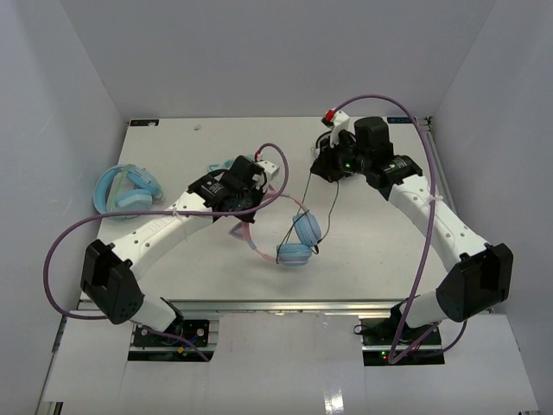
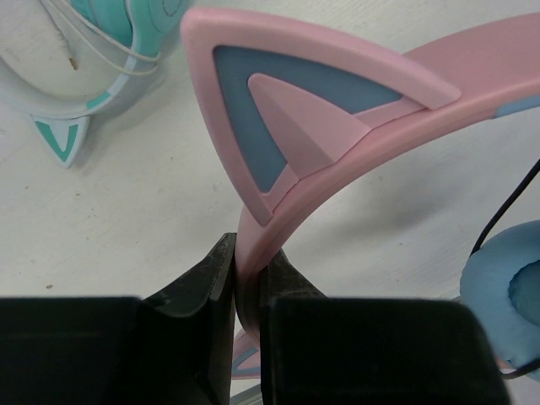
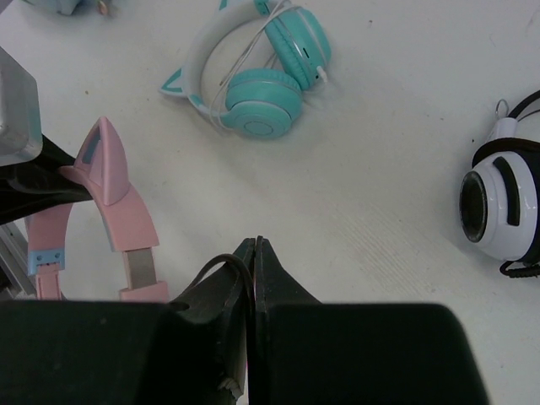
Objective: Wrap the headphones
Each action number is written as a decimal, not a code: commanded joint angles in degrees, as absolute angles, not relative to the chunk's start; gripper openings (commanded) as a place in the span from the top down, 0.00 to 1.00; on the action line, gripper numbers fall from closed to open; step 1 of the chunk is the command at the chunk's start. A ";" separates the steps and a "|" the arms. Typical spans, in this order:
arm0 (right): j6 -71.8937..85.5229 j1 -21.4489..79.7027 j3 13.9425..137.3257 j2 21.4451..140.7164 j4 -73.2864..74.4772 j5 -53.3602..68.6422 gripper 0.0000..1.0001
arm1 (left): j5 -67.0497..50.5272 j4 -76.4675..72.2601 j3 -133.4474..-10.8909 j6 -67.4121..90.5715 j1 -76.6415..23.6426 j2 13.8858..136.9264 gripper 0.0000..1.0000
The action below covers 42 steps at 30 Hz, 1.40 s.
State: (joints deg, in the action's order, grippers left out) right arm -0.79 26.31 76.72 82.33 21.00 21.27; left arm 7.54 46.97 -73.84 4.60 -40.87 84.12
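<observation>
Left tool (image 2: 245,274): fingers clamped on the headphones (image 2: 312,110). They grip the pink headband (image 2: 278,228) just below one cat ear, and the band fills the narrow slot between the pads.
Right tool (image 3: 255,253): fingers pressed together with almost no gap, a loop of the thin black cable (image 3: 221,261) pinched between them.
Headphones, place: near the middle of the tabletop (image 1: 173,143), between the two arms. The headband end is at the left tool, and the two light blue ear cups (image 1: 302,233) lie to the right of it and nearer, one just beside the other.
Headphones, contact: whether the ear cups rest on the tabletop or hang just above it cannot be told.
Cable, course: from above, thin black strands run from the right tool toward the near side and reach the ear cups.
Left arm (image 1: 164,229): reaches from its near-left base toward the middle.
Right arm (image 1: 432,216): rises from its near-right base to the far side, with its wrist turned toward the centre.
Teal cat-ear pair (image 3: 261,84): lies flat on the tabletop, apart from the pink headband, and is mostly hidden by the left arm from above.
Bulky light blue pair (image 1: 125,186): at the left edge of the tabletop, well apart from both tools.
White and black pair (image 3: 498,198): on the tabletop at the right of the right wrist view, apart from the teal pair.
</observation>
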 commanded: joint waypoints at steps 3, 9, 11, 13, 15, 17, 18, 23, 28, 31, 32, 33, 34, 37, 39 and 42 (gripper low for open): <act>-1.72 31.48 77.93 81.75 21.31 22.54 0.92 | 20.88 48.90 -78.16 9.93 -41.75 88.22 1.00; 1.81 36.42 74.76 79.20 20.30 22.41 0.92 | 23.17 53.27 -83.70 19.72 -39.76 93.32 1.00; 3.43 37.46 72.76 78.34 19.37 22.92 0.92 | 23.50 53.75 -84.25 21.48 -38.78 93.60 1.00; 5.15 38.73 70.78 77.22 17.62 22.92 0.92 | 23.53 53.28 -84.35 23.01 -37.87 92.75 1.00; 6.52 39.82 68.31 75.72 15.68 21.95 0.92 | 23.22 52.47 -83.84 23.31 -37.43 91.57 1.00; 7.46 40.13 65.36 73.85 13.50 20.94 0.92 | 23.76 52.39 -83.61 24.09 -36.96 90.87 1.00; 8.30 40.32 63.51 72.81 11.68 21.37 0.92 | 23.82 52.33 -83.59 24.22 -36.60 90.58 1.00; 11.11 43.54 58.45 70.66 5.51 22.10 0.92 | 23.01 51.82 -84.02 26.21 -35.03 90.05 1.00; 13.79 47.62 55.83 71.80 0.74 20.67 0.89 | 18.31 46.27 -82.28 27.68 -34.45 87.73 1.00; 15.99 49.50 51.93 71.46 -4.20 18.47 0.86 | 17.29 42.67 -79.05 29.87 -34.13 85.09 1.00; 16.65 50.08 50.50 71.17 -5.61 17.33 0.86 | 17.19 41.88 -78.52 30.59 -33.96 84.31 1.00; 17.13 50.93 49.34 70.79 -6.57 15.80 0.85 | 17.04 41.35 -78.27 31.54 -33.77 83.74 1.00; 17.44 51.64 48.31 70.54 -7.38 14.45 0.85 | 16.77 41.01 -78.10 32.31 -33.43 83.06 1.00; 17.42 53.69 45.54 70.14 -8.69 10.06 0.85 | 15.52 40.77 -78.23 33.51 -32.83 81.91 1.00; 17.49 55.22 43.92 70.05 -9.17 8.10 0.85 | 14.23 40.60 -78.31 34.48 -32.42 80.93 1.00; 17.58 57.48 41.81 70.32 -10.88 2.90 0.85 | 13.08 39.99 -77.87 35.90 -31.88 78.91 1.00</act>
